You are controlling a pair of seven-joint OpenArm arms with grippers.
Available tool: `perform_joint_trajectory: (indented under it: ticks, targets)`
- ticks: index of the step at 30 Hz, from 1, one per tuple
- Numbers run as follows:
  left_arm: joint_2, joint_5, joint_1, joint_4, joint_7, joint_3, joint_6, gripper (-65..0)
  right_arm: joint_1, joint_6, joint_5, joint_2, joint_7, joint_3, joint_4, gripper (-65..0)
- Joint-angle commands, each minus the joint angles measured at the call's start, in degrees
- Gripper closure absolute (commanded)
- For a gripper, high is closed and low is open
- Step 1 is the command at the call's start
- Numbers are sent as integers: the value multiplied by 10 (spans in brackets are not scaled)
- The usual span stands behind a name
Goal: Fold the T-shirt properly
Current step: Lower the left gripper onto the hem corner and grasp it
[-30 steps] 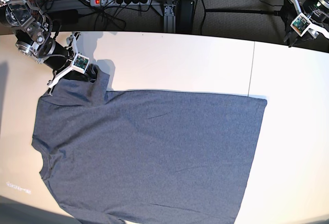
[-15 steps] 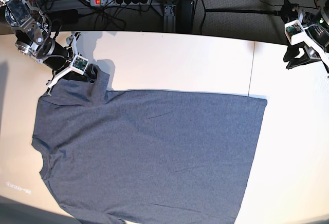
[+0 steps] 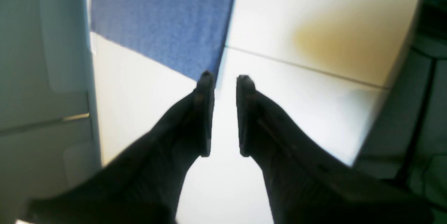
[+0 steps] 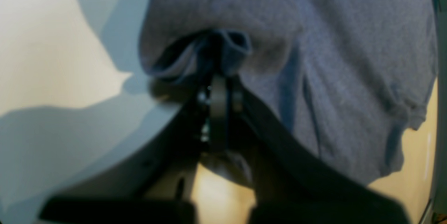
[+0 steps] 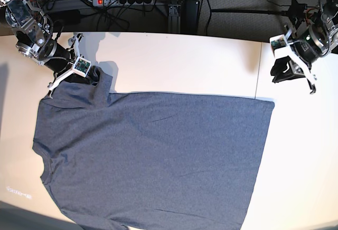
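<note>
The blue-grey T-shirt (image 5: 153,156) lies spread flat on the white table (image 5: 185,61), neck to the left and hem to the right. My right gripper (image 5: 95,75) is shut on the far sleeve, lifting a bunched fold of it (image 4: 223,47) off the table. The rest of the T-shirt (image 4: 349,60) lies on the near side of that fold. My left gripper (image 5: 280,73) hovers above bare table just past the far hem corner. Its fingers (image 3: 206,112) are apart with nothing between them. The T-shirt (image 3: 157,18) corner ends right at the left gripper (image 3: 225,77) tips. Faint lettering shows on the table at the lower left of the base view.
A seam (image 5: 258,69) crosses the table near the hem. Behind the table's far edge are a power strip (image 5: 124,0), cables and a dark stand (image 5: 248,11). The shirt's near part runs off the bottom of the base view.
My left arm has swung in from the far right edge toward the shirt's far hem corner. The right arm and the pinched sleeve have not moved.
</note>
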State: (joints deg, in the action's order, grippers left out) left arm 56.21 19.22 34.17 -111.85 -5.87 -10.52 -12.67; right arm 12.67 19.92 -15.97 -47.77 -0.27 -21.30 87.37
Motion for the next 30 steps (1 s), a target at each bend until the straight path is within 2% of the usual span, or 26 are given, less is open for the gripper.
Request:
perform_joint_trajectory:
  ticks: [1,7,9,12,13,20,24,30]
  targets:
    - [11,-1,-26,8,5,-14,11,-119,1,9,-5,-9,-23,1,-1,0]
    - [11,-1,-158,91,13,-146,23,-125,1,9,-5,-9,-23,1,-1,0]
    - [11,-1,-187,113,12,-180,23,-180,1,9,-5,-9,-23,1,-1,0]
    - [11,-1,-220,134,1,-216,19,-299,1,9,-5,-9,-23,1,-1,0]
    - [11,-1,-230,137,-2,-224,19,-311,1,9,-5,-9,-23,1,-1,0]
    - [9,-14,-272,143,-2,-244,19,-312,1,9,-5,-9,-24,1,-1,0]
    - [9,-26,-287,145,-2,-244,4,-312,1,9,-5,-9,-23,1,-1,0]
    - [-2,-27,-296,177,5,-244,-1,-312,1,9,-5,-9,-23,1,-1,0]
